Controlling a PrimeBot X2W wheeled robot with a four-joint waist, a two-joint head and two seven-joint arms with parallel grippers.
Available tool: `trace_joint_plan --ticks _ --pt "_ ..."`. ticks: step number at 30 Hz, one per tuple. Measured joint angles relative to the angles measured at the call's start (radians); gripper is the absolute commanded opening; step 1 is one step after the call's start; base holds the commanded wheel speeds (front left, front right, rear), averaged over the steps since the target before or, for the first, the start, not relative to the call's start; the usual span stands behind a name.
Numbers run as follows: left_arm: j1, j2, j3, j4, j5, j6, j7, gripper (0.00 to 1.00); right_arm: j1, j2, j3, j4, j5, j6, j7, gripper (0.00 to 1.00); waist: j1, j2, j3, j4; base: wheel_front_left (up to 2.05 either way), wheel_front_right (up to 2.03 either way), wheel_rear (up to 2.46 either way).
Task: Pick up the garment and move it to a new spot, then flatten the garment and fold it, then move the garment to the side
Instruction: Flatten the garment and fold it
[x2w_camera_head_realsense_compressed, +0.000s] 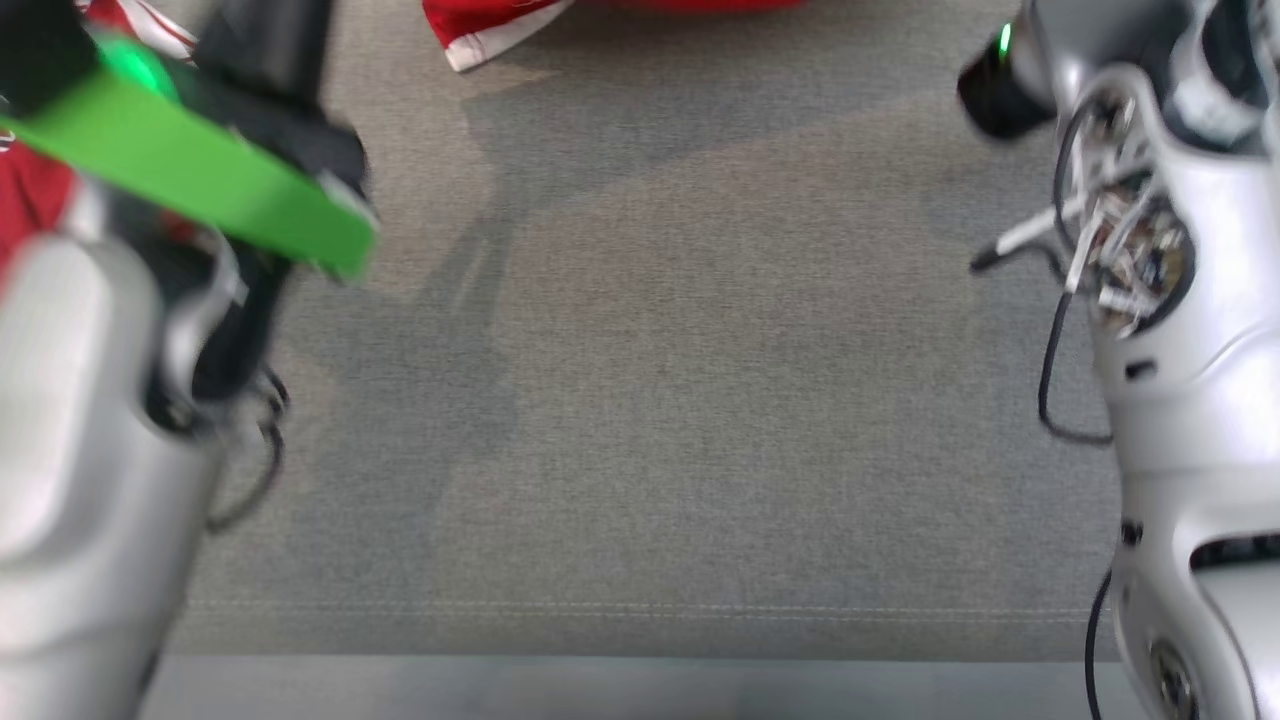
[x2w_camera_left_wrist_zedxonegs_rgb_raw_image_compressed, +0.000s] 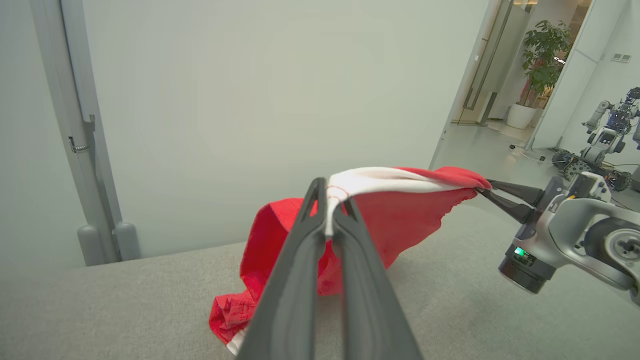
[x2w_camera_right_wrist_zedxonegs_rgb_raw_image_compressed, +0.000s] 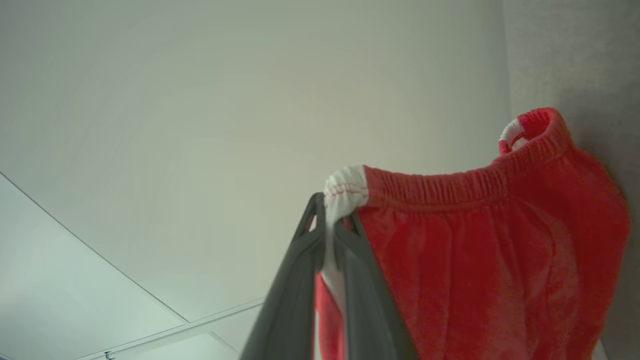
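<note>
The garment (x2w_camera_left_wrist_zedxonegs_rgb_raw_image_compressed: 395, 215) is a pair of red shorts with a white side stripe and an elastic waistband. It hangs stretched between both grippers, and its lower part rests on the grey cloth surface (x2w_camera_left_wrist_zedxonegs_rgb_raw_image_compressed: 125, 305). My left gripper (x2w_camera_left_wrist_zedxonegs_rgb_raw_image_compressed: 330, 192) is shut on the white stripe at a leg hem. My right gripper (x2w_camera_left_wrist_zedxonegs_rgb_raw_image_compressed: 482, 190) pinches the waistband. In the right wrist view the right gripper (x2w_camera_right_wrist_zedxonegs_rgb_raw_image_compressed: 332, 210) is shut on the white stripe, with the red garment (x2w_camera_right_wrist_zedxonegs_rgb_raw_image_compressed: 480, 260) hanging beside it. In the head view a red and white corner of the garment (x2w_camera_head_realsense_compressed: 490, 25) lies at the top edge.
My left forearm (x2w_camera_head_realsense_compressed: 80, 400) with a green band and my right forearm (x2w_camera_head_realsense_compressed: 1190, 400) flank the grey surface (x2w_camera_head_realsense_compressed: 650, 400), whose front edge (x2w_camera_head_realsense_compressed: 640, 655) runs along the bottom. A pale wall (x2w_camera_left_wrist_zedxonegs_rgb_raw_image_compressed: 275, 100) stands behind. A door frame (x2w_camera_left_wrist_zedxonegs_rgb_raw_image_compressed: 75, 125), a potted plant (x2w_camera_left_wrist_zedxonegs_rgb_raw_image_compressed: 542, 65) and another robot (x2w_camera_left_wrist_zedxonegs_rgb_raw_image_compressed: 605, 140) are further off.
</note>
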Motion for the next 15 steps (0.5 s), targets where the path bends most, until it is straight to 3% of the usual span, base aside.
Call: trace_joint_plan --ticks 4,8,15 --pt "0.214 0.0 -0.051 0.036 0.012 -0.012 -0.033 0.0 0.167 0.003 0.015 0.03 -0.005 0.0 0.0 0.0 -0.0001 0.0 0.006 -0.034 0.0 0.0 0.0" --pt "0.39 0.007 -0.071 0.062 0.026 0.004 -0.063 0.0 0.307 0.013 0.048 0.031 -0.006 0.0 0.0 0.0 -0.0002 0.0 -0.006 -0.064 0.0 0.0 0.0" --pt "0.558 0.002 -0.085 0.068 0.001 0.017 -0.104 0.0 0.467 0.033 0.032 -0.021 -0.005 -0.005 0.001 0.0 -0.0002 0.0 -0.058 -0.094 0.0 0.0 0.0"
